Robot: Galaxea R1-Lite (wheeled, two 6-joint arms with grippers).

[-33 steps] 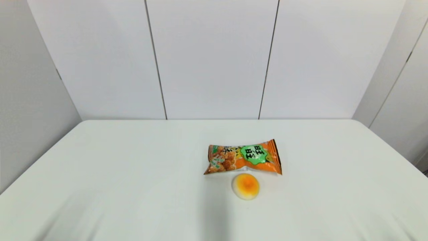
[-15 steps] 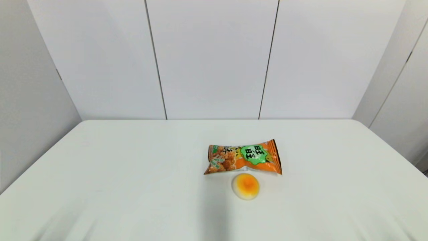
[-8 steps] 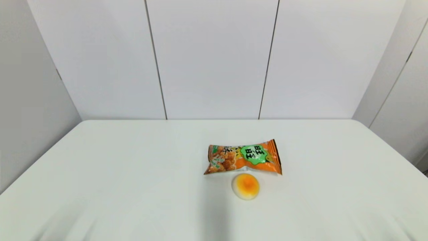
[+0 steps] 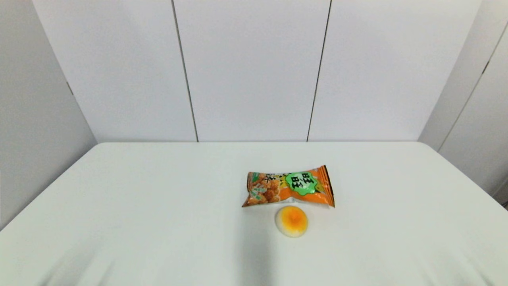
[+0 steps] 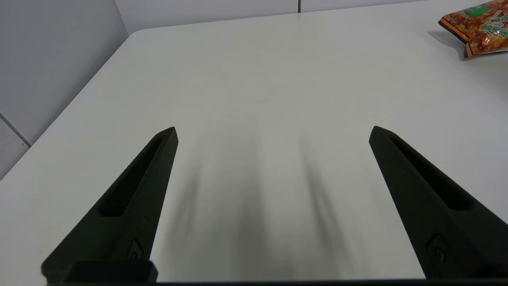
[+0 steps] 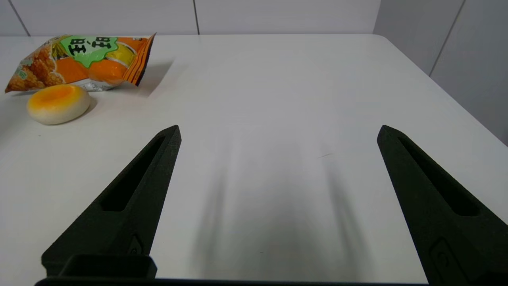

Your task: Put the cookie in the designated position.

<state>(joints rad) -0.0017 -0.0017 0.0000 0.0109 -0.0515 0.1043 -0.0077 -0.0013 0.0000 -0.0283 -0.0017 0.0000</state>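
All I see of my left hand [image 5: 272,133] is two long matte black wedge fingers [image 5: 131,198], each with a recessed slot and a small round screw near the base. My right hand [image 6: 278,132] looks identical.

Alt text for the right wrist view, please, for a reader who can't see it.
The right gripper hangs open over the bare white table, its two black fingers spread wide and holding nothing. Farther off lies the cookie, an orange packet with a green label, and beside it a small round yellow-orange dome with a white rim.
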